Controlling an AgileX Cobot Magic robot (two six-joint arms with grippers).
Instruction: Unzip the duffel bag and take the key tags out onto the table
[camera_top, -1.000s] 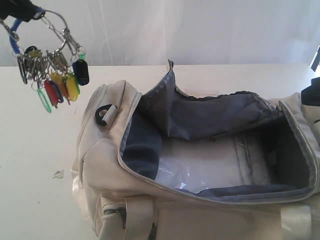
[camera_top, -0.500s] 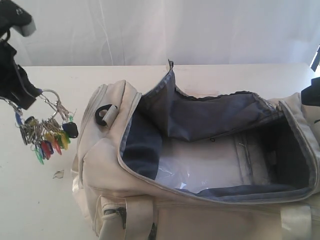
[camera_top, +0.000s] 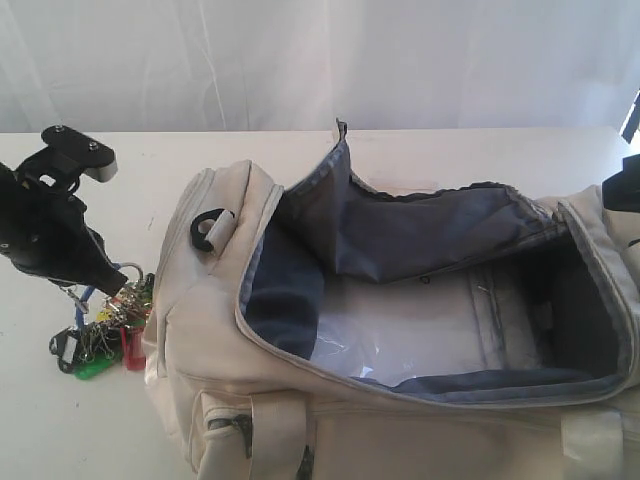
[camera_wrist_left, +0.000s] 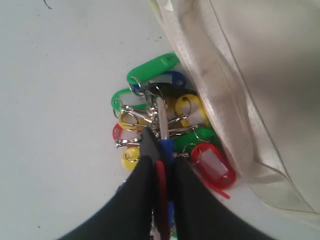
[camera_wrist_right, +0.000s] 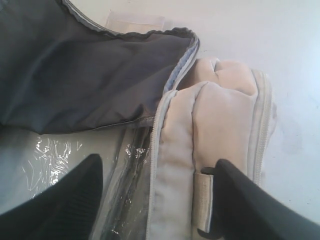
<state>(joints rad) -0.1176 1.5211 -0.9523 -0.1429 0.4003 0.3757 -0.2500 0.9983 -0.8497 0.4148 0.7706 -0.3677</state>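
The cream duffel bag (camera_top: 400, 300) lies unzipped on the white table (camera_top: 60, 420), its grey lining and a clear plastic sheet showing inside. The key tags (camera_top: 100, 335) rest on the table against the bag's left end. In the left wrist view the key tags (camera_wrist_left: 165, 125) spread out in green, yellow, red, blue and black beside the bag's cream side (camera_wrist_left: 260, 75). My left gripper (camera_wrist_left: 162, 150) is shut on the bunch's blue and red strands. My right gripper (camera_wrist_right: 157, 172) stands open over the bag's right end (camera_wrist_right: 215, 115), straddling its rim.
A white curtain (camera_top: 320, 60) hangs behind the table. A black D-ring with a strap tab (camera_top: 208, 228) sits on the bag's left end. The right arm (camera_top: 625, 185) shows at the right edge. Bare tabletop (camera_wrist_left: 50, 100) lies left of the tags.
My left gripper has come down from high at the upper left, carrying the key tags. The bunch hung in the air before and now lies on the table beside the bag.
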